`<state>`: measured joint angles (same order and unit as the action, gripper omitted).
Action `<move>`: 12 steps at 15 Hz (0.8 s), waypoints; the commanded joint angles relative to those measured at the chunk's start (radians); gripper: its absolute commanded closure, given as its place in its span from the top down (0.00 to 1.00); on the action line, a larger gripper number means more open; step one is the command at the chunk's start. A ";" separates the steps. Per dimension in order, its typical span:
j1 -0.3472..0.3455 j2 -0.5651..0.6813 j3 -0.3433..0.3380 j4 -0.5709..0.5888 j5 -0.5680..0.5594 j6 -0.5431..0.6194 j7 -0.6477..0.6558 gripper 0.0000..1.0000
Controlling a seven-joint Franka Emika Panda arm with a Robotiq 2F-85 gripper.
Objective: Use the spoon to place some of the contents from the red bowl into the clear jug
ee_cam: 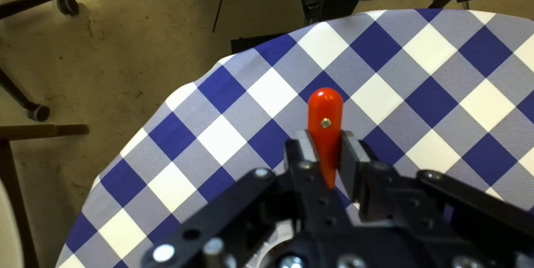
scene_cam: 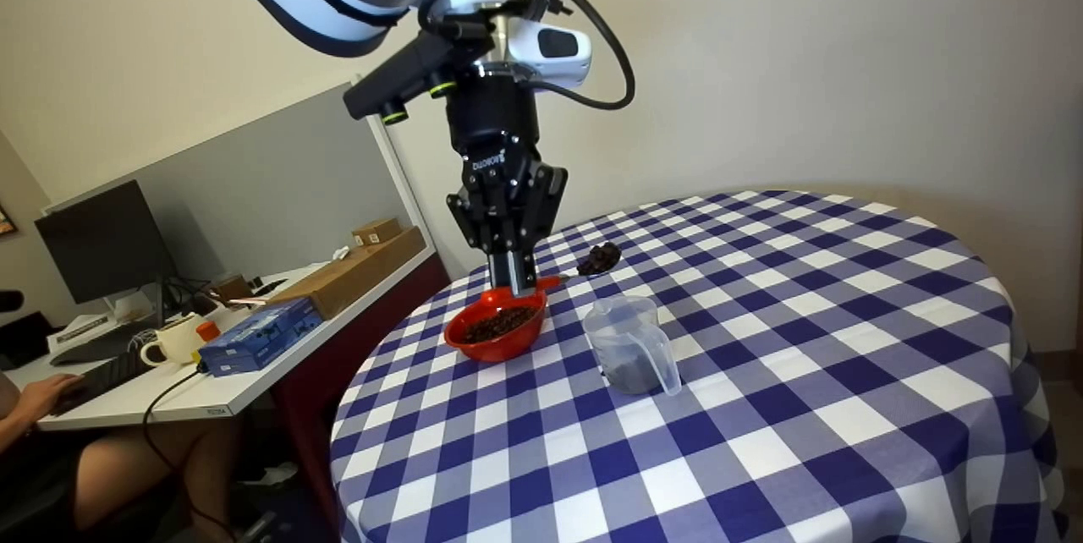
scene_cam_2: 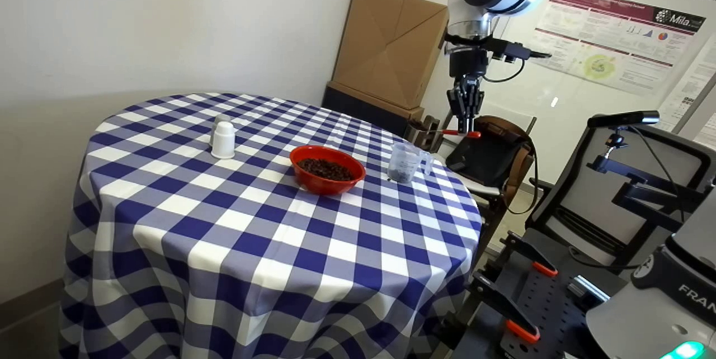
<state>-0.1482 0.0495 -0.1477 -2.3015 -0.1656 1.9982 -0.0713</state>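
Plain off-white walls (scene_cam: 804,61) are seen behind a round, cloth-covered table (scene_cam: 744,475), checked in navy, grey and white. From the left in an exterior view, a flat black monitor (scene_cam: 106,238), a cream handled mug (scene_cam: 179,342), a blue cardboard box (scene_cam: 261,336) and a long brown carton (scene_cam: 364,272) are set along a white desk (scene_cam: 173,399), whose edge label is too small to be read. On the table, a shallow, bright red, plastic-looking bowl (scene_cam: 503,347) is partly filled with loose, brownish-black bits (scene_cam: 501,323). To its right, a red-handled metal spoon (scene_cam: 550,282), its head heaped with dark bits, is held above the table by the black gripper (scene_cam: 511,276), closed tightly on the handle; "ROBOTIQ" is lettered on the gripper. Farther right, a clear plastic jug (scene_cam: 622,338) is stood upright, apart from the bowl; whether the darker patch low inside is more of these bits cannot be told.

In an exterior view, again from the left, a white dome-topped shaker (scene_cam_2: 223,142), a large brown cardboard box (scene_cam_2: 389,43) and a black mesh office chair (scene_cam_2: 587,202) are shown. "Mila." can be read on a maroon-and-white poster (scene_cam_2: 621,40); beside it, "Professor" and "de Montréal" are seen reversed. "FRAN" is printed on the white robot base (scene_cam_2: 643,314).
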 commanded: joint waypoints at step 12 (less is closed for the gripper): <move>0.008 -0.007 0.002 -0.018 -0.147 -0.007 0.089 0.05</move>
<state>-0.1481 0.0522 -0.1486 -2.3136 -0.2755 1.9972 -0.0171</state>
